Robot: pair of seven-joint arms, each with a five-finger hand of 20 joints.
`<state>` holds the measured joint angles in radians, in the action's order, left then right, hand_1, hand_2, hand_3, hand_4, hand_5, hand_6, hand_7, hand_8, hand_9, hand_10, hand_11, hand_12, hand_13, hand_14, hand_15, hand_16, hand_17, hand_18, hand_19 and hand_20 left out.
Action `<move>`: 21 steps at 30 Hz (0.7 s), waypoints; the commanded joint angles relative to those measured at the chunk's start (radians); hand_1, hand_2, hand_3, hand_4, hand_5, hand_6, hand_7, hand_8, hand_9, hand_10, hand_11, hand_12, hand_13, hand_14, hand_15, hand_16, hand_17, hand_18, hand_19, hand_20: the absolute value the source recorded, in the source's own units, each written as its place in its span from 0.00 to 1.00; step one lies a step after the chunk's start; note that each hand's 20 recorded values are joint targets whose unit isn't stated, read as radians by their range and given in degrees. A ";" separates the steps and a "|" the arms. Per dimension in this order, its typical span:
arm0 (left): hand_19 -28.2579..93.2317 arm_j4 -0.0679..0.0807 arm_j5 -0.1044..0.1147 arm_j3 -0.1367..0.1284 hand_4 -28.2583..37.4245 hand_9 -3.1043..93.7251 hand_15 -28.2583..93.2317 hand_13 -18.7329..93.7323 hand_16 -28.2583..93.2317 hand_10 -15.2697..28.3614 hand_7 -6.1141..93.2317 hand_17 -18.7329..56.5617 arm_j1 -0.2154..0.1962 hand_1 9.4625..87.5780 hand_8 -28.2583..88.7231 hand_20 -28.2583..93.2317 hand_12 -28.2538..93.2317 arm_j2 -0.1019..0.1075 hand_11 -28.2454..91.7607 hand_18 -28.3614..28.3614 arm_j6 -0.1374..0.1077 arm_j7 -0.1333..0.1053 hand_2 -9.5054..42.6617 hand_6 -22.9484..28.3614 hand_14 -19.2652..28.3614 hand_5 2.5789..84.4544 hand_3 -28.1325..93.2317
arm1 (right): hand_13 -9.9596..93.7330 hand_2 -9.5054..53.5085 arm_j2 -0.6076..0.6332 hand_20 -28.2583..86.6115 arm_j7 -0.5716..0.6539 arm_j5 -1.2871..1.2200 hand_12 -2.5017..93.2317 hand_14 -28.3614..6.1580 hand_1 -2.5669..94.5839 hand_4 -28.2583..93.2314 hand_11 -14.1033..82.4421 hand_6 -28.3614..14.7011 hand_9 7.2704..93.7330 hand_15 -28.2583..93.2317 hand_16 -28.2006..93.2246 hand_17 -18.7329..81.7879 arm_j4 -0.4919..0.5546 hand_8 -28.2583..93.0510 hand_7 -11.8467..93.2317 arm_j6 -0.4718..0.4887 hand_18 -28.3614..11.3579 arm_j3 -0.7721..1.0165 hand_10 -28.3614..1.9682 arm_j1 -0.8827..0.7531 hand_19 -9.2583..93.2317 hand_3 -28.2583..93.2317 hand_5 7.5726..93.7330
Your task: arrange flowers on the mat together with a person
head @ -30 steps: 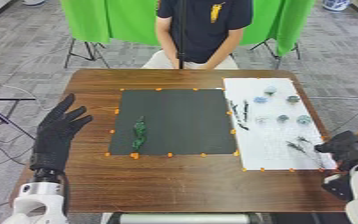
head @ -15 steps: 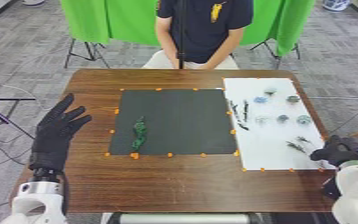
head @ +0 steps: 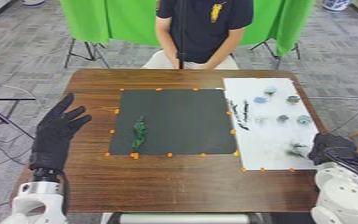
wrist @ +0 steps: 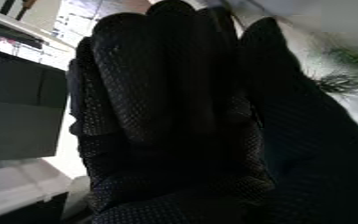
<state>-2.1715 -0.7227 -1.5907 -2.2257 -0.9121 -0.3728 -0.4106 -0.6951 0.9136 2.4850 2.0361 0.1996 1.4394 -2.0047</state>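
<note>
In the head view my left hand (head: 58,129) is held open left of the dark mat (head: 184,117), fingers pointing away from me. A green leafy sprig (head: 140,134) lies on the mat's left part. My right hand (head: 335,148) is at the right edge of the white sheet (head: 269,135), close beside thin dark sprigs (head: 297,149). Two dark twigs (head: 244,112) and several pale or bluish flower heads (head: 303,120) lie on that sheet. In the right wrist view my right hand (wrist: 162,100) has curled fingers, with a fine sprig (wrist: 340,83) beyond its thumb.
The wooden table (head: 180,187) runs round both mats, whose edges carry small orange markers (head: 135,156). A person sits at the far side, hands low by the table edge. A green cloth (head: 278,25) hangs behind.
My right hand and forearm have shifted a little left, and the hand looks more closely bunched in the head view. My left hand and the mat's green sprig have stayed put.
</note>
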 commanded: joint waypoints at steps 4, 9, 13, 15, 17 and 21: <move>0.60 -0.002 0.001 0.000 0.06 0.41 0.61 0.41 0.18 0.75 0.19 0.12 -0.006 0.20 0.16 0.34 0.31 -0.007 0.42 0.90 0.007 0.006 0.25 0.52 0.93 0.39 0.90 | 0.88 0.13 0.000 0.27 -0.005 0.027 0.22 0.56 0.60 0.00 0.43 0.63 0.94 0.70 0.38 0.67 0.014 0.27 0.25 -0.102 0.22 0.044 0.53 -0.021 1.00 0.72 0.88; 0.60 -0.006 -0.005 -0.012 0.07 0.41 0.61 0.41 0.18 0.74 0.19 0.12 -0.011 0.20 0.16 0.34 0.31 -0.015 0.42 0.90 0.007 0.014 0.26 0.52 0.93 0.39 0.90 | 0.89 0.12 0.002 0.32 -0.027 0.097 0.23 0.55 0.59 0.00 0.44 0.64 0.95 0.70 0.38 0.66 0.111 0.27 0.24 -0.193 0.19 0.051 0.55 -0.013 1.00 0.73 0.89; 0.60 -0.013 -0.002 -0.021 0.07 0.41 0.61 0.41 0.18 0.75 0.19 0.12 -0.028 0.20 0.16 0.34 0.31 -0.011 0.42 0.90 -0.001 0.004 0.26 0.52 0.93 0.39 0.90 | 0.89 0.09 -0.033 0.36 -0.063 0.025 0.24 0.54 0.59 0.01 0.45 0.64 0.96 0.71 0.39 0.65 0.182 0.28 0.25 -0.225 0.16 -0.041 0.54 0.121 1.00 0.75 0.90; 0.60 -0.015 -0.003 -0.024 0.07 0.41 0.61 0.41 0.18 0.75 0.19 0.12 -0.032 0.20 0.16 0.34 0.31 -0.016 0.42 0.90 -0.003 0.006 0.26 0.52 0.93 0.39 0.90 | 0.89 0.07 -0.071 0.37 -0.080 0.054 0.24 0.53 0.59 0.01 0.46 0.64 0.97 0.71 0.39 0.64 0.184 0.28 0.25 -0.246 0.16 -0.132 0.54 0.219 1.00 0.75 0.91; 0.60 -0.017 0.001 -0.022 0.07 0.41 0.61 0.41 0.18 0.75 0.19 0.12 -0.031 0.20 0.16 0.34 0.31 -0.014 0.42 0.90 -0.008 0.000 0.26 0.52 0.93 0.39 0.90 | 0.89 0.05 -0.113 0.38 -0.088 0.063 0.24 0.53 0.59 0.02 0.47 0.63 0.97 0.72 0.39 0.64 0.167 0.29 0.25 -0.258 0.15 -0.235 0.54 0.331 1.00 0.75 0.92; 0.60 -0.015 -0.004 -0.024 0.07 0.41 0.61 0.41 0.18 0.74 0.19 0.12 -0.030 0.20 0.16 0.34 0.31 -0.019 0.42 0.90 0.000 0.012 0.26 0.52 0.93 0.39 0.90 | 0.89 0.03 -0.240 0.39 -0.116 -0.001 0.24 0.53 0.60 0.02 0.47 0.61 0.97 0.72 0.39 0.64 0.124 0.30 0.25 -0.206 0.13 -0.352 0.53 0.477 1.00 0.76 0.92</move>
<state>-2.1841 -0.7227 -1.6118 -2.2423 -0.9160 -0.3743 -0.4116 -0.7381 0.8618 2.5356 2.1903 -0.0421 1.2669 -1.8286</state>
